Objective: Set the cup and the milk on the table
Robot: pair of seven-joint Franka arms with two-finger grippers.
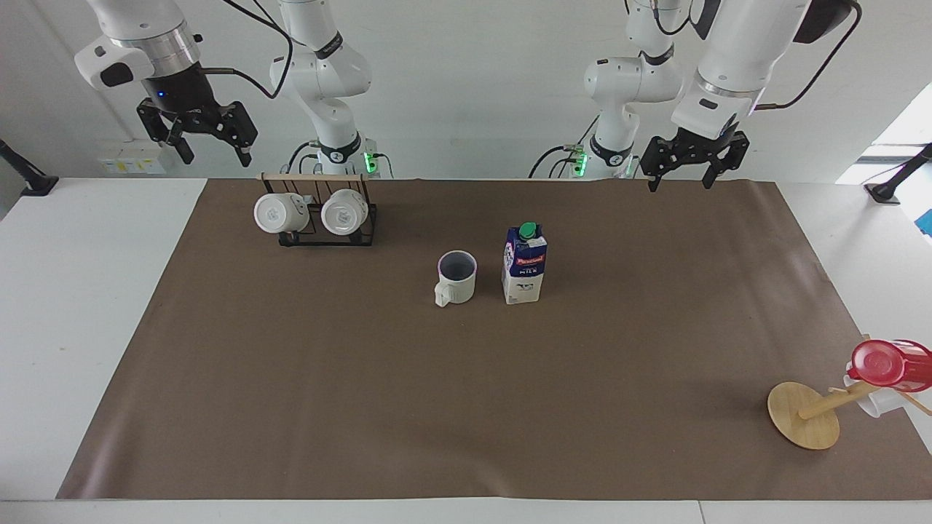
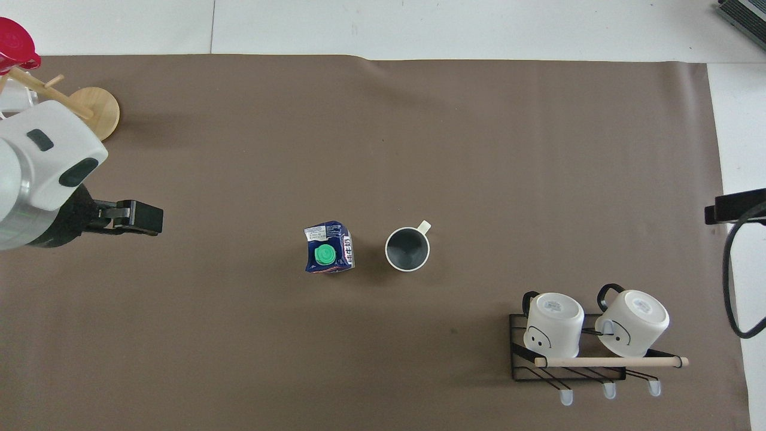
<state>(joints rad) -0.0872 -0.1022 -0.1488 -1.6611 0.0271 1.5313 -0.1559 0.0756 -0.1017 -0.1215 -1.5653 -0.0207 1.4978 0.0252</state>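
The cup (image 1: 457,278) (image 2: 407,249), cream-white with a dark inside, stands upright on the brown sheet of the table (image 1: 466,407) (image 2: 479,149), its handle turned away from the robots. Beside it, toward the left arm's end, the blue-and-white milk (image 1: 524,266) (image 2: 328,248) stands upright with its green cap on top. My left gripper (image 1: 678,182) hangs open and empty in the air over the sheet toward the left arm's end, well apart from the milk. My right gripper (image 1: 216,156) waits open and empty, high up at the right arm's end.
A black wire rack (image 1: 317,234) (image 2: 520,365) holding two white mugs sits near the robots toward the right arm's end. A wooden mug tree (image 1: 803,415) (image 2: 90,106) with a red cup (image 1: 888,362) (image 2: 15,45) stands at the corner toward the left arm's end.
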